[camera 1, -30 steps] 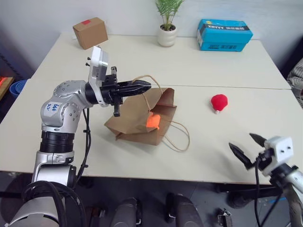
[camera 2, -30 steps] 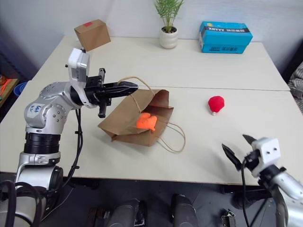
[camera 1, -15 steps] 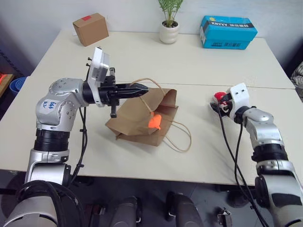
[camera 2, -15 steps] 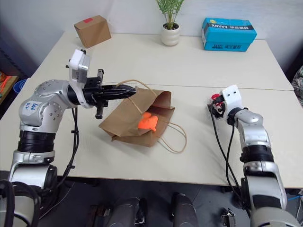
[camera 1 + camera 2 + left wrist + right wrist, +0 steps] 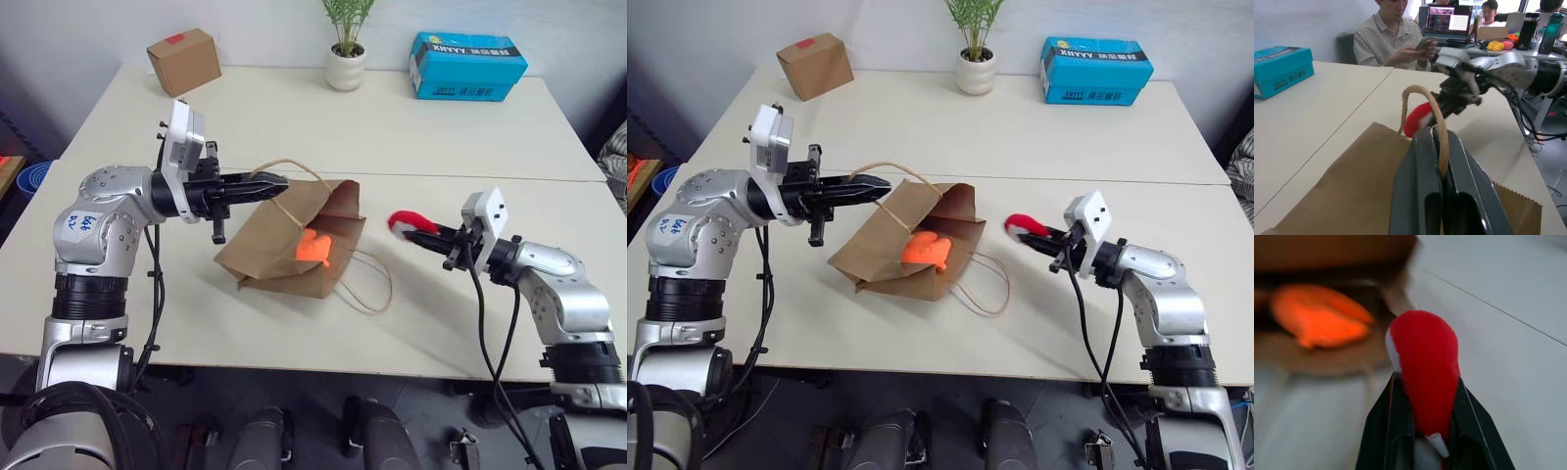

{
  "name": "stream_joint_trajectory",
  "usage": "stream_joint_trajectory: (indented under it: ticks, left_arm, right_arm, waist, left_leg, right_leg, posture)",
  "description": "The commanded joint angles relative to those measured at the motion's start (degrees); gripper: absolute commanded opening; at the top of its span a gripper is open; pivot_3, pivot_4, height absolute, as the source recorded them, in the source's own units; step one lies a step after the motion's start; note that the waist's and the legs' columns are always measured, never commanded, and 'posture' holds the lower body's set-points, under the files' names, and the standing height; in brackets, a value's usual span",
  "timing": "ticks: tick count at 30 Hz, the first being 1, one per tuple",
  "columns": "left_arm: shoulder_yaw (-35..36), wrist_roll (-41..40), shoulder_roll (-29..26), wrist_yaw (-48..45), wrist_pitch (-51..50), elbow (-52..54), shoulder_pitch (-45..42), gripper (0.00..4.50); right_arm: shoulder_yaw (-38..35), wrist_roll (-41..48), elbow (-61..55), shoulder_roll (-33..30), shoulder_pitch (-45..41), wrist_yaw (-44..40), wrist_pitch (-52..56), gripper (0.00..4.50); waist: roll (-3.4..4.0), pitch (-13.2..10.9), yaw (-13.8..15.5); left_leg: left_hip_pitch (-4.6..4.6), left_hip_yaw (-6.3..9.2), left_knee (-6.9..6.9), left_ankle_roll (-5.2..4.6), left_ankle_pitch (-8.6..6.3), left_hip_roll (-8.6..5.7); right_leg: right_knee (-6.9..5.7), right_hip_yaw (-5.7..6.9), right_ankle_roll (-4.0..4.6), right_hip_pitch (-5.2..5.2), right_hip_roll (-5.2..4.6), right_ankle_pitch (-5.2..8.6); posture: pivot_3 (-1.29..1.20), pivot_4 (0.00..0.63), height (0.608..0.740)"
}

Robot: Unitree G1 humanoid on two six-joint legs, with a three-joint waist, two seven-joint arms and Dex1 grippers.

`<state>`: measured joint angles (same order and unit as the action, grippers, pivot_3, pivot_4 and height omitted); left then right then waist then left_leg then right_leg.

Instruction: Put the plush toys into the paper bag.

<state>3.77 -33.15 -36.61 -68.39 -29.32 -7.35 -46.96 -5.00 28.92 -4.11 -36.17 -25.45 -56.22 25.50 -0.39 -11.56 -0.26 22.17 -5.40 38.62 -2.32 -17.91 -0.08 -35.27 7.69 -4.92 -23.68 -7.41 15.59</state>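
Observation:
The brown paper bag [image 5: 284, 245] lies on its side at the table's middle, mouth toward the right. My left gripper [image 5: 277, 182] is shut on its upper cord handle [image 5: 1440, 122], holding the mouth up. The orange plush toy [image 5: 313, 245] sits just inside the opening. My right gripper [image 5: 419, 231] is shut on the red plush toy [image 5: 403, 222], squeezed flat between the fingers and held above the table just right of the bag's mouth, pointing toward it. The red plush toy [image 5: 1425, 372] also fills the space between the right fingers [image 5: 1386, 431] in the right wrist view, with the orange plush toy [image 5: 1322, 323] ahead.
The bag's lower cord handle [image 5: 377, 284] loops out over the table. A small cardboard box [image 5: 183, 61] stands at the back left, a potted plant [image 5: 345, 54] and a teal box [image 5: 467, 67] at the back. A seated person [image 5: 1396, 39] shows beyond the table.
My right arm swung up from the near right edge to the red toy, closed on it and carried it left toward the bag's mouth. The left gripper kept holding the handle.

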Motion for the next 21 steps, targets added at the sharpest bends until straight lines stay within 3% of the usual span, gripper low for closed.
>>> stream_joint_trajectory:
  ticks: [1,6,9,14,18,21]
  left_arm:
    - [0.9,-1.1,0.2,0.2,0.0,2.5,-0.1,0.00]
    - [0.8,-1.7,0.5,0.2,-1.1,3.6,-0.3,0.00]
    - [1.1,-2.2,0.4,0.4,-2.1,4.5,-0.4,0.00]
    - [1.3,-2.3,0.0,0.5,-2.7,5.0,0.1,0.00]
    - [1.7,-2.2,-0.4,0.7,-2.7,4.4,0.0,0.00]
    - [1.9,-1.9,-1.0,0.3,-2.4,3.6,0.0,0.00]
  right_arm:
    - [3.9,0.0,-6.7,3.2,-1.5,5.7,5.4,0.21]
    - [12.6,-9.8,1.0,13.0,-8.4,16.5,5.8,0.21]
    - [15.6,-16.6,11.6,21.3,-13.9,24.8,-0.3,0.21]
    - [16.8,-19.2,22.1,28.1,-16.8,25.7,-4.4,0.21]
    - [16.9,-19.8,20.0,27.8,-15.9,24.3,-3.4,1.58]
    - [15.7,-16.3,14.1,24.8,-15.1,20.1,3.1,2.62]
  waist:
    - [-0.02,0.0,0.1]
    - [-0.03,0.0,0.0]
    - [-0.03,0.0,-0.1]
    - [-0.03,0.0,0.0]
    - [-0.03,0.0,-0.1]
    - [-0.03,0.0,-0.1]
  left_leg:
    - [-0.01,0.03,0.10,0.02,-0.01,0.00]
    - [0.01,0.04,0.34,0.06,-0.05,0.02]
    - [0.09,0.03,0.35,0.07,-0.05,0.00]
    - [0.17,0.08,0.33,0.07,-0.05,-0.03]
    - [0.17,0.07,0.34,0.05,-0.05,-0.03]
    - [0.17,0.08,0.34,0.05,-0.05,-0.02]
  right_leg:
    - [-0.07,-0.01,0.00,0.02,-0.01,0.00]
    - [-0.30,-0.11,0.04,-0.03,-0.09,0.02]
    - [-0.32,-0.09,0.05,-0.11,-0.06,0.03]
    - [-0.31,-0.06,0.08,-0.15,0.00,0.05]
    - [-0.31,-0.08,0.08,-0.15,0.00,0.04]
    - [-0.31,-0.08,0.08,-0.14,0.00,0.05]
  posture:
    - [0.00,0.150,0.740]
    - [0.00,0.150,0.740]
    - [0.00,0.150,0.740]
    - [0.00,0.150,0.740]
    - [0.00,0.150,0.740]
    - [0.00,0.150,0.740]
